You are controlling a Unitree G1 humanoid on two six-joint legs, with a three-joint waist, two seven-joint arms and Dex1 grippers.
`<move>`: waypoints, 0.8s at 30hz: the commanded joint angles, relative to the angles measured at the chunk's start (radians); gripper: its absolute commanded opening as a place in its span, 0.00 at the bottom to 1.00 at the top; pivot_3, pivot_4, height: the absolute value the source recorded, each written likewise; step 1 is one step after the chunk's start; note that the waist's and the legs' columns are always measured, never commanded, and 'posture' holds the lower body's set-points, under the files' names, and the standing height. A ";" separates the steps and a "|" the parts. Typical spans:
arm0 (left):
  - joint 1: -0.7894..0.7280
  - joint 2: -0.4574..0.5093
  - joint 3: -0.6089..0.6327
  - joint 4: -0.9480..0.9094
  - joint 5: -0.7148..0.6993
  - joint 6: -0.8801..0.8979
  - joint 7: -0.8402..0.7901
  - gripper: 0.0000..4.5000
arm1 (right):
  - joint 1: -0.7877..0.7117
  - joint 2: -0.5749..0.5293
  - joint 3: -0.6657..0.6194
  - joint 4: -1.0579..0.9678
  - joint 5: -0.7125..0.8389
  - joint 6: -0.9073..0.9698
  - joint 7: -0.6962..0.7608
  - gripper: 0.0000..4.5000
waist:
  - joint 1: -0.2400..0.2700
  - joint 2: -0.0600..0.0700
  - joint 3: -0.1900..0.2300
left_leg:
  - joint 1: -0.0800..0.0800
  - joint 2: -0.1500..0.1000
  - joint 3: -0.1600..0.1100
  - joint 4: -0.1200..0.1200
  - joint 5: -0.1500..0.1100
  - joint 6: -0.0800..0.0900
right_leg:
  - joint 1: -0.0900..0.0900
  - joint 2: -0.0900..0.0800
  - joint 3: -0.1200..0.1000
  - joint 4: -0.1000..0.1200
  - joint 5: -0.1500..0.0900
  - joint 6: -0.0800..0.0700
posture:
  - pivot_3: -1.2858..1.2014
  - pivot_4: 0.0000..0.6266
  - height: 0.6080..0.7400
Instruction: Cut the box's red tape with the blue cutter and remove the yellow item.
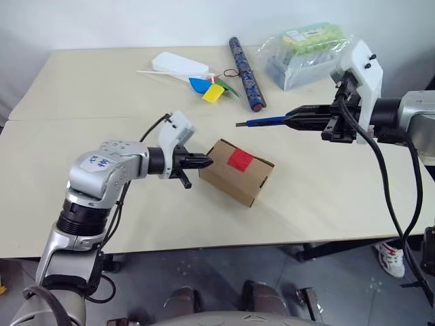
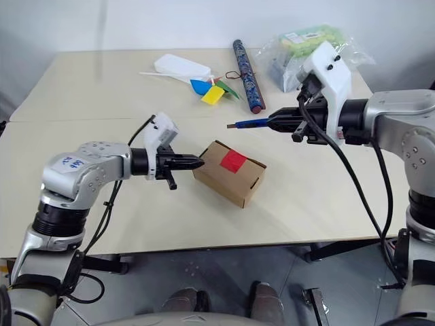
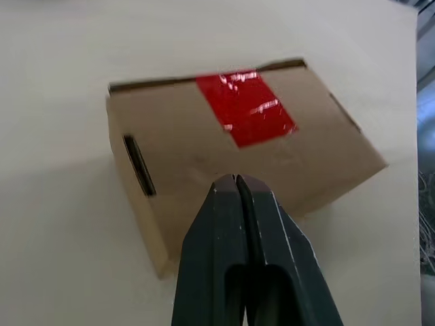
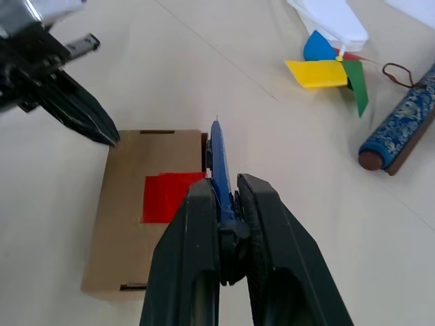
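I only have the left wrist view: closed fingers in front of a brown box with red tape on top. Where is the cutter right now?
Observer: The blue cutter is clamped in the right gripper, held in the air above the table, off the box.
Operator: Is its blade near the tape?
Observer: Not touching; in the right wrist view the tip sits over the box's edge beside the red tape.
Operator: Is my left gripper on the box?
Observer: The left gripper, shut, has its tips at the box's near end; contact looks likely, but I cannot confirm it.
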 commanded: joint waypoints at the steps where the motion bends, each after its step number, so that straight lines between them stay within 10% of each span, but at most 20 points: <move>1: -0.033 0.000 -0.024 0.022 0.031 -0.030 -0.015 0.01 | -0.002 0.012 -0.016 -0.044 0.009 -0.021 -0.018 0.03 | 0.002 0.000 0.000 | 0.000 0.000 0.000 0.000 0.000 0.000 | 0.000 0.000 0.000 0.000 0.000 0.000 | 0.52 0.24 1.00; 24: -0.061 -0.016 -0.090 0.118 0.117 -0.077 -0.064 0.01 | -0.019 0.101 0.165 0.102 -0.150 -0.193 0.000 0.03 | 0.002 0.000 0.000 | 0.000 0.000 -0.001 0.007 0.000 0.000 | 0.002 0.000 0.000 0.003 0.000 0.000 | 0.52 0.24 1.00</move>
